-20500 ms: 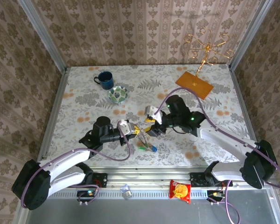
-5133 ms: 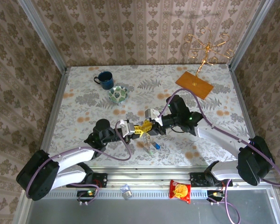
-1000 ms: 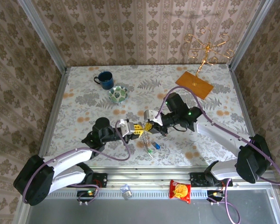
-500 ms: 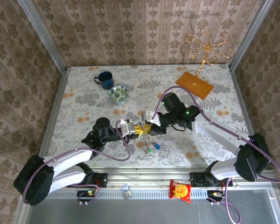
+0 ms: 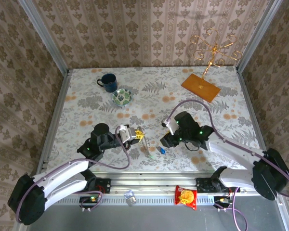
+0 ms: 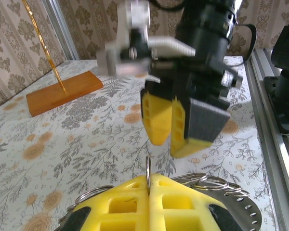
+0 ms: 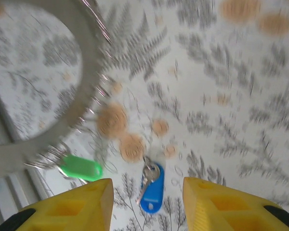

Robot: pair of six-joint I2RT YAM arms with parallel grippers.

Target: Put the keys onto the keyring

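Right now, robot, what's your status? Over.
Left tool shut on keyring. Right tool open over blue key. Green key on keyring. Mug, bowl far back.

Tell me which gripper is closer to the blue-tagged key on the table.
Right. The right gripper hovers open just above the blue-tagged key; the left gripper sits farther to its left, shut on the keyring.

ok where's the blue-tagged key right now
The blue-tagged key lies on the table just beneath the open right gripper, right of the green-tagged key, near the table's front edge in the top view.
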